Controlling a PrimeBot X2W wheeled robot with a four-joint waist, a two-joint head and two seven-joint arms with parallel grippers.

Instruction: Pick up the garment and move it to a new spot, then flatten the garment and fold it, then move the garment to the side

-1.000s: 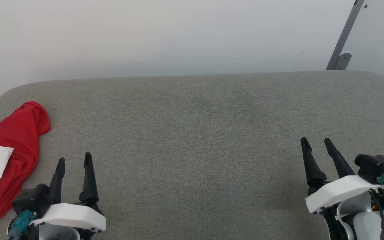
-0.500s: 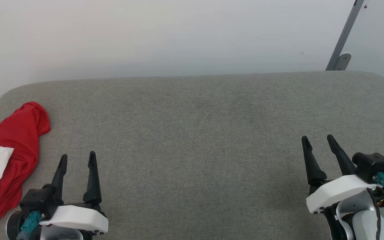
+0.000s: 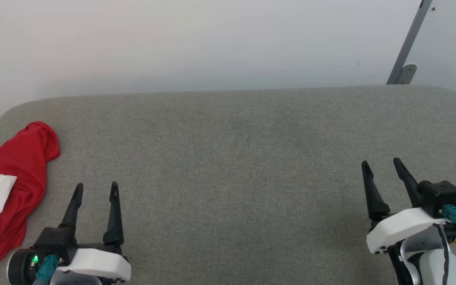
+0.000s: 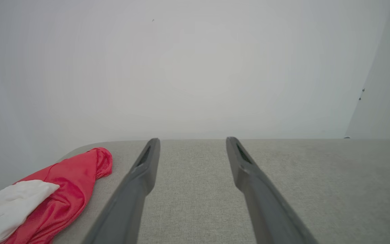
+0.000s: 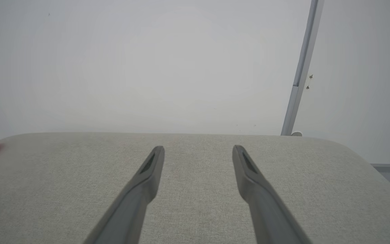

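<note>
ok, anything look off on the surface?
Only the shirt: crumpled at the left edge of the grey surface, not flat. The left hand and right hand are open, empty. Nothing damaged.

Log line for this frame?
garment: crumpled, far left, untouched | left gripper: jaws open, empty | right gripper: jaws open, empty | phase: pre-pick

No readable text, label, brand or number anywhere (garment [image 3: 21, 166] included).

Bright, even light; soft shadows
</note>
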